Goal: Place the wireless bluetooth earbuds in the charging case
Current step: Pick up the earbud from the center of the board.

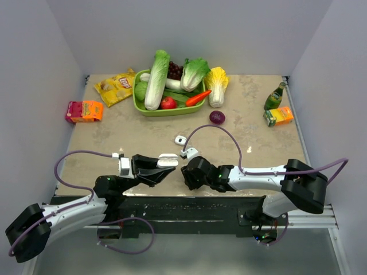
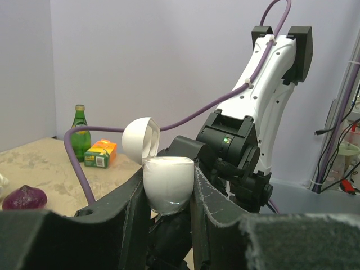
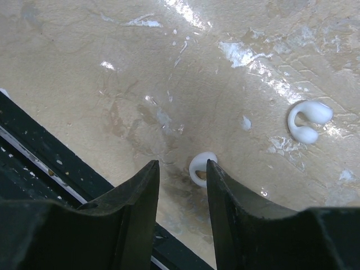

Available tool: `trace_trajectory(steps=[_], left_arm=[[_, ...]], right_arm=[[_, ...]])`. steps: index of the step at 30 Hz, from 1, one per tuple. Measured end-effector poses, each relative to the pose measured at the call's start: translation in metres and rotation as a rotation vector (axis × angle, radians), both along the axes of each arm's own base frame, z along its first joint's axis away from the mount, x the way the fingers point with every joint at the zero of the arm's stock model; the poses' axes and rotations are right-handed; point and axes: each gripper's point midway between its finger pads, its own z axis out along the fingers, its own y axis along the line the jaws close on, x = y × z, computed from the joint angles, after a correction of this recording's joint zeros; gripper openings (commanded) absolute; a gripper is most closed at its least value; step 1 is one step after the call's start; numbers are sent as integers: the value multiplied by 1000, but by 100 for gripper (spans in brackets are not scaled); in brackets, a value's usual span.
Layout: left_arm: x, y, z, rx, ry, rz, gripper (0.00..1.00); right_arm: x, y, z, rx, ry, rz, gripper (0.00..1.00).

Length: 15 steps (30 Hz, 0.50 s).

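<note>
Left pincer (image 2: pixel 169 174): closed on the case (image 2: pixel 169 191), one dark finger against each side; it was raised above the near edge of the counter (image 1: pixel 114 137).
Case: upright between the fingers, the lid (image 2: pixel 138 140) swung open and tipped away to one side; its inside could not be seen from either view.
Right pincer (image 3: pixel 181 166): partly open and holding nothing, pointed down at the counter close to its near edge, facing the left pincer.
Earbud (image 3: pixel 194 169): lying on the counter at the mouth of the right pincer, just beside the tip of one finger and partly hidden by it; whether it touched that finger could not be told.
Second earbud (image 3: pixel 315 112): also on the counter, well apart from the first, farther from the near edge.
Far edge: a green basket (image 1: pixel 137 103) of vegetables sat at the middle.
Far right corner: a green bottle (image 1: pixel 275 96) stood there.
</note>
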Motion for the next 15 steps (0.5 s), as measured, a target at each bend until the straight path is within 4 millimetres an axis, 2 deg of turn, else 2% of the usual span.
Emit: trace_trajectory(steps=[8,15], left_arm=[[0,0,0,1,1,0,0],[0,0,0,1,1,0,0]], right_arm=[[1,-1,-1,-7,-6,-8,41],[5,-10,-6,-48,-18,-41,39]])
